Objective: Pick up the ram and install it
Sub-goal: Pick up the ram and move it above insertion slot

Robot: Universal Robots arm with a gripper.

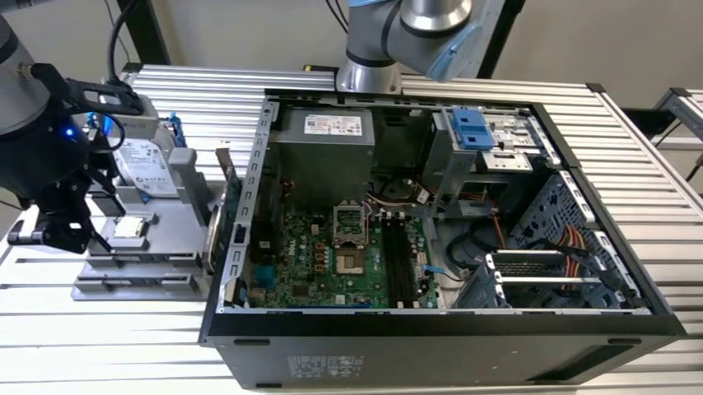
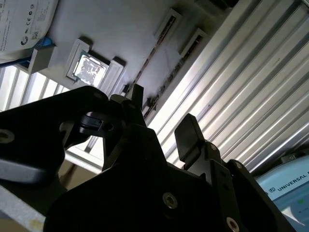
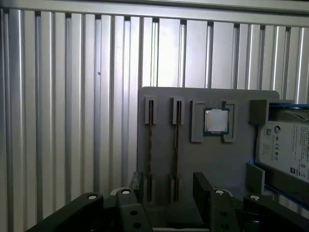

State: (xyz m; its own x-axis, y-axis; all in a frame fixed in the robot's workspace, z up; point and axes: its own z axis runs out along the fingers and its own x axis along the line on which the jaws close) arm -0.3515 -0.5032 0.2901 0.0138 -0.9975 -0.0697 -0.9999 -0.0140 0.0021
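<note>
Gripper (image 3: 169, 189) spread above grey tray (image 3: 212, 164) on ribbed table (image 3: 72, 96); ram (image 3: 176, 145) seemingly slotted there.

A table (image 1: 99, 337) of ribbed silver slats (image 3: 58, 96) spans the scene, its grooves running across the exterior view. Behind it stands a plain pale wall (image 1: 253, 33), with a black post (image 1: 145, 29) rising at the table's far corner on the exterior view's left. A second slatted table (image 1: 686, 115) sits just beside it at the exterior view's right edge. The light is soft and even, with pale glare along the slats
</note>
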